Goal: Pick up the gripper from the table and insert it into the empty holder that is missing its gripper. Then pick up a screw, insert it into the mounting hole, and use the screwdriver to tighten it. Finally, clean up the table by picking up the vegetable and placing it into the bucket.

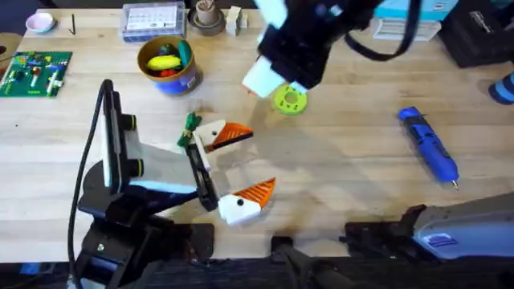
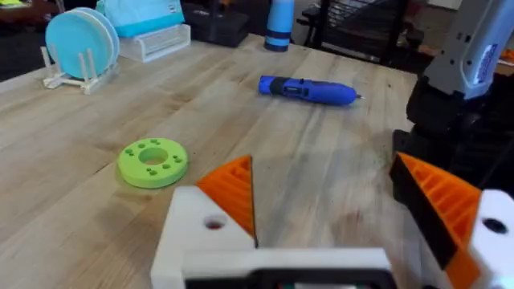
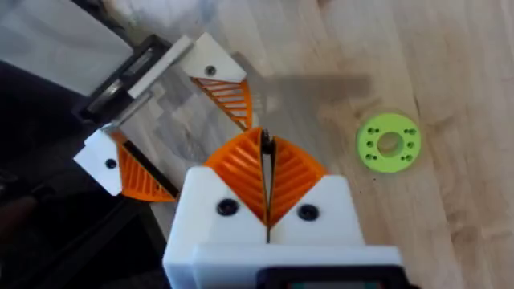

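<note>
My left gripper (image 1: pixel 259 159) rests open on the table. Each of its two white holders (image 2: pixel 201 229) carries an orange ribbed finger, and I cannot tell which one is the task's gripper. A round mounting hole (image 2: pixel 213 224) shows in the nearer holder. My right gripper (image 3: pixel 266 152) hovers above the left one, near the green disc (image 1: pixel 289 99). It is shut, with a thin dark screw (image 3: pixel 266 143) poking out between its orange pads. The blue screwdriver (image 1: pixel 430 146) lies at the right. A small green vegetable (image 1: pixel 190 123) lies beside the left gripper. The blue bucket (image 1: pixel 169 64) holds toy pieces.
A green toy-brick baseplate (image 1: pixel 36 72) lies at the far left. A clear box (image 1: pixel 152 20), a brown cup (image 1: pixel 207 18) and a pink bowl (image 1: pixel 40 22) line the back edge. A rack of blue plates (image 2: pixel 80 40) stands beyond the disc.
</note>
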You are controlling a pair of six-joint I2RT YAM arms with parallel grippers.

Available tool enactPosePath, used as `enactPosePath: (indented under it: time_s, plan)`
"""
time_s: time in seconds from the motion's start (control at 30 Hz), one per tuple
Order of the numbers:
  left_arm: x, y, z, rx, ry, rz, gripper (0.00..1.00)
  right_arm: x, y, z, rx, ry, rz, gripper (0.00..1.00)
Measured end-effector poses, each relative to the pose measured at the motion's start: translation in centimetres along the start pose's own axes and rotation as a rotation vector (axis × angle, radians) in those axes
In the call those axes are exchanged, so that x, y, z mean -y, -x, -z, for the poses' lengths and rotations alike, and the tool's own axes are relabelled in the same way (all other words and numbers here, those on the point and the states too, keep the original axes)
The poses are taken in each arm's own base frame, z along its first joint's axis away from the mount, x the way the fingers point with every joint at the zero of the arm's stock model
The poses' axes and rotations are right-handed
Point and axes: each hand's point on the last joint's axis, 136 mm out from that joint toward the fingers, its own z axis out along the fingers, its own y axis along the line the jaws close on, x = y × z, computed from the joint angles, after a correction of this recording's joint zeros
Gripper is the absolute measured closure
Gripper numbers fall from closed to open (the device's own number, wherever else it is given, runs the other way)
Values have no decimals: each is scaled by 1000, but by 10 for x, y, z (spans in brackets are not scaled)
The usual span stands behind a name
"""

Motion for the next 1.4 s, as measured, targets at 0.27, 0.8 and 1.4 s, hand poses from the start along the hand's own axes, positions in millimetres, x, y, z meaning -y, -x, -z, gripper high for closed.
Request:
enactPosePath:
  time_s: [0.27, 0.8, 1.4]
  plan:
    - [0, 0, 0, 0, 0, 0, 9, -47, 6, -38, -116, 99, 158, 995]
    - [0, 0, 0, 0, 0, 0, 9, -51, 20, -63, -107, 107, 183, 995]
    - [0, 0, 0, 0, 0, 0, 9, -50, 21, -74, -124, 112, 180, 995]
